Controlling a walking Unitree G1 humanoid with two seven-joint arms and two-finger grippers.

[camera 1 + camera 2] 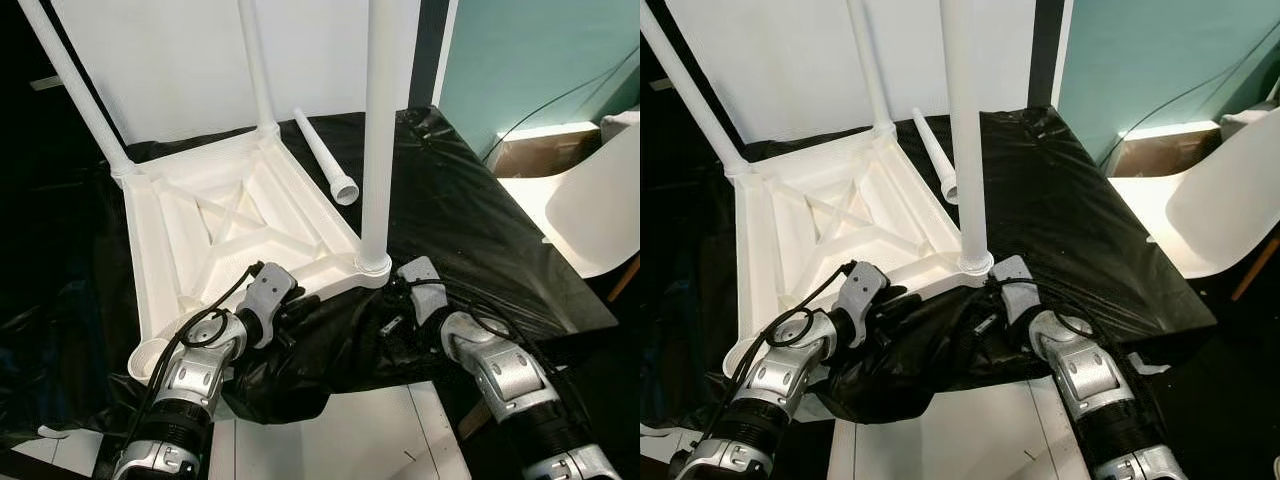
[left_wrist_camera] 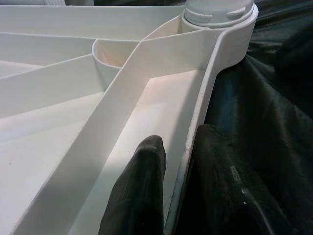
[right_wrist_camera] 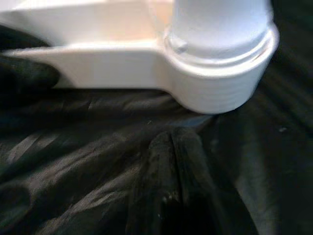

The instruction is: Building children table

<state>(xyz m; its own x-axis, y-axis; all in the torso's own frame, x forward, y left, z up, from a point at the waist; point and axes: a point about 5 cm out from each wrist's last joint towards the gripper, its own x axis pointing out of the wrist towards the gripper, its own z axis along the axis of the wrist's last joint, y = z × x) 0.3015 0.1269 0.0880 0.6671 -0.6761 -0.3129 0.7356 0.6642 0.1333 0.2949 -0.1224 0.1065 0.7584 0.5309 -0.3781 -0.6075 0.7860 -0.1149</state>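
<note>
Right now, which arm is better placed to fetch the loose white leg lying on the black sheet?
Right, probably. The loose white plastic leg lies beyond the upturned white tabletop, on its right side. The left tool pinches the tabletop's rim; the right tool moves shut just over the black sheet, holding nothing.

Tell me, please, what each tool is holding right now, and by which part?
The left tool straddles the near rim of the upturned white tabletop, one finger on each side. The right tool moves shut just over the black sheet, holding nothing.

Indoor room, looks domestic or studio-like: teal wall (image 1: 530,60), white moulded chair (image 1: 600,215), cardboard box (image 1: 535,150), worktable draped in black plastic sheet (image 1: 470,210), white panel (image 1: 180,60) behind.
</note>
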